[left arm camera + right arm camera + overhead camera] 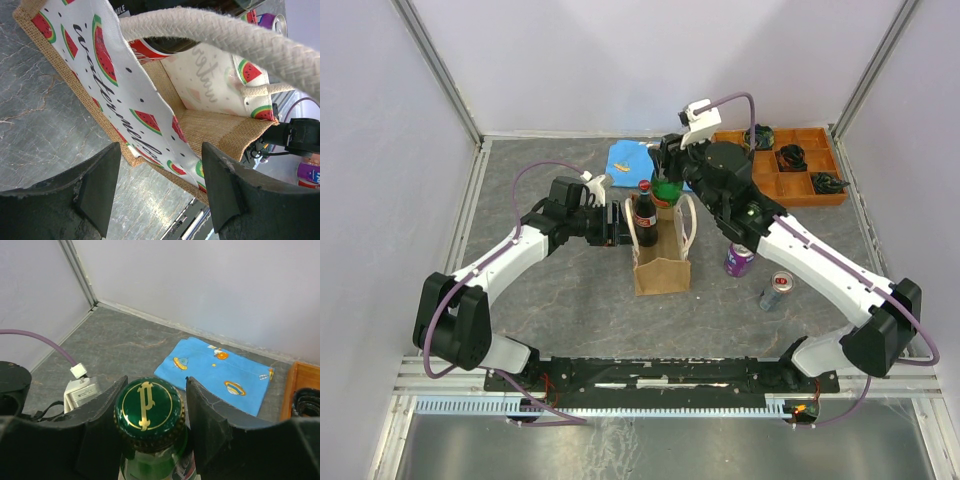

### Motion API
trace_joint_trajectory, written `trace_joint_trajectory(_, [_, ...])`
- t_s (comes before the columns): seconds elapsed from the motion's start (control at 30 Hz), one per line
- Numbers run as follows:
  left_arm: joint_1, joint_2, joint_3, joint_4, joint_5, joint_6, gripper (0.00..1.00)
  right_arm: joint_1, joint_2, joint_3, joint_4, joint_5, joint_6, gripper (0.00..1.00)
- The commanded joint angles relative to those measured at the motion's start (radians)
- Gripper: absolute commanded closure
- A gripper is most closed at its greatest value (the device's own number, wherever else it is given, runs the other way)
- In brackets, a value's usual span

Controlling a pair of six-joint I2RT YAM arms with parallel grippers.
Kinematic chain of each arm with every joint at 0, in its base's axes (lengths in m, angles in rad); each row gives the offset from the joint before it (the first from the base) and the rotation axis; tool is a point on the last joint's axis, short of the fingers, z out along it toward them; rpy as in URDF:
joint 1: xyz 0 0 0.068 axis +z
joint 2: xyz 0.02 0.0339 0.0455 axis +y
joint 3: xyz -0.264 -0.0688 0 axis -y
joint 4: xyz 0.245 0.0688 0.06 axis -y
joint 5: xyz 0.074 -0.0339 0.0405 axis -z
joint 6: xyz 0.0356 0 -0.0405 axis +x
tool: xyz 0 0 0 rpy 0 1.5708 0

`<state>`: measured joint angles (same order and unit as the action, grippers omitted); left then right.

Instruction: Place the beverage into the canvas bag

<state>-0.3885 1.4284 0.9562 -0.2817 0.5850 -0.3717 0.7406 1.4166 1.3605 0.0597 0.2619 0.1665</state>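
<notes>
The canvas bag (662, 268) stands upright mid-table, tan with cream looped handles. A dark cola bottle (645, 212) with a red cap stands inside it. My right gripper (672, 165) is shut on the neck of a green glass bottle (667, 190) and holds it upright over the bag's far end. In the right wrist view the green cap (148, 407) sits between my fingers (100, 420). My left gripper (616, 224) is open beside the bag's left wall. In the left wrist view its gripper (162, 192) faces the watermelon-printed bag (120, 75), whose rope handle (225, 40) crosses above.
A purple can (739, 260) and a red-and-silver can (777, 290) stand right of the bag. A blue patterned cloth (628, 160) lies behind it, also in the right wrist view (220, 372). An orange compartment tray (800, 180) with black items sits at back right.
</notes>
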Motion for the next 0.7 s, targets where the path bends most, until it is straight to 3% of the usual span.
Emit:
trace_joint_trajectory(0.0, [0.000,-0.009,0.012,0.029,0.026,0.040,0.28,0.020,-0.066,0.048,0.162,-0.009,0.024,1.00])
trace_joint_trajectory(0.67, [0.001,-0.005,0.013,-0.007,0.029,0.057,0.28,0.037,-0.025,-0.218,0.234,0.069,0.085,1.00])
